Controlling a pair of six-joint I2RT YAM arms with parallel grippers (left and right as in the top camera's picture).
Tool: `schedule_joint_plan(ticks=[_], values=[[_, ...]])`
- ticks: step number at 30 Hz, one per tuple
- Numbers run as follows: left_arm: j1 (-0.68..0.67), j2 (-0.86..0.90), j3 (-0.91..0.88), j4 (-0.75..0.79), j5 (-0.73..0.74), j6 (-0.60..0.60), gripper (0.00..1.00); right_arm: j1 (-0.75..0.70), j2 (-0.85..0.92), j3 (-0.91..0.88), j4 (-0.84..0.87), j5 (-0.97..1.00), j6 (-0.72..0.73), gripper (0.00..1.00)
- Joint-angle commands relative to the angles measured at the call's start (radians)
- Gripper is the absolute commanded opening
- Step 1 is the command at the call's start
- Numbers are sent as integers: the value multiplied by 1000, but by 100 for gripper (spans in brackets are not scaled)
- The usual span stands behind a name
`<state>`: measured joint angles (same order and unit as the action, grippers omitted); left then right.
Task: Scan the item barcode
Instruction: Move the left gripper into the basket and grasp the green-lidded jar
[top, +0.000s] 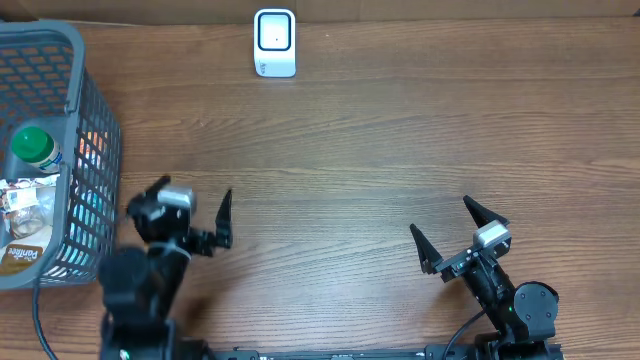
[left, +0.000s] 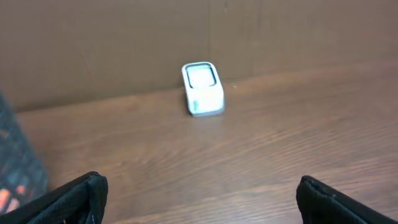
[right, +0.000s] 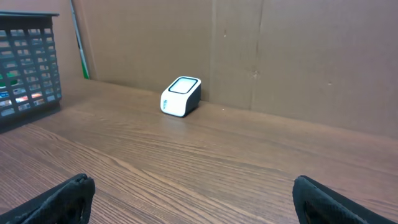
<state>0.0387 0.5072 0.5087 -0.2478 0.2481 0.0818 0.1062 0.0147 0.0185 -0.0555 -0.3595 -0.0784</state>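
Scanner (top: 275, 42) (left: 203, 88) (right: 181, 96): we find it at the far edge of the table (top: 380, 150), just in front of the brown cardboard backing (right: 298, 56) and well apart from both arms. It sits flat on its base. From overhead its long axis runs from the near side to the far side, with the dark-rimmed window facing upward and the white end wall turned towards the arms.

We note the grey mesh basket (top: 98, 140) at the table's left edge. It holds a green-capped bottle (top: 36, 147) and some packets (top: 22, 255), none of them lifted out. No barcode can be read from these views.

Left gripper (top: 195, 190) (left: 202, 199): the arm is folded low at the near edge, just right of the basket. Its claw points across the table towards the scanner, fingers spread fully apart with nothing between them.

Right gripper (top: 440, 213) (right: 199, 199): this arm is also folded low at the near right. Its claw is angled up and to the left over bare wood, fingers fully apart and empty.
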Motion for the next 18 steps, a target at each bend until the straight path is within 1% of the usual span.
schedule_joint_plan(ticks=[1,9,13,16,18], values=[[-6,168,208,-98,60,4,100,6,-12,-11,2,-1,3,100],[-6,578,798,-565,81,4,100,6,-12,-11,2,-1,3,100],[-6,730,1076,-760,172,3,100,6,-12,-11,2,-1,3,100],[-6,799,1233,-865,250,-9,99,6,-12,-11,2,-1,3,100],[-6,820,1288,-901,308,-15,99,6,-12,-11,2,-1,3,100]])
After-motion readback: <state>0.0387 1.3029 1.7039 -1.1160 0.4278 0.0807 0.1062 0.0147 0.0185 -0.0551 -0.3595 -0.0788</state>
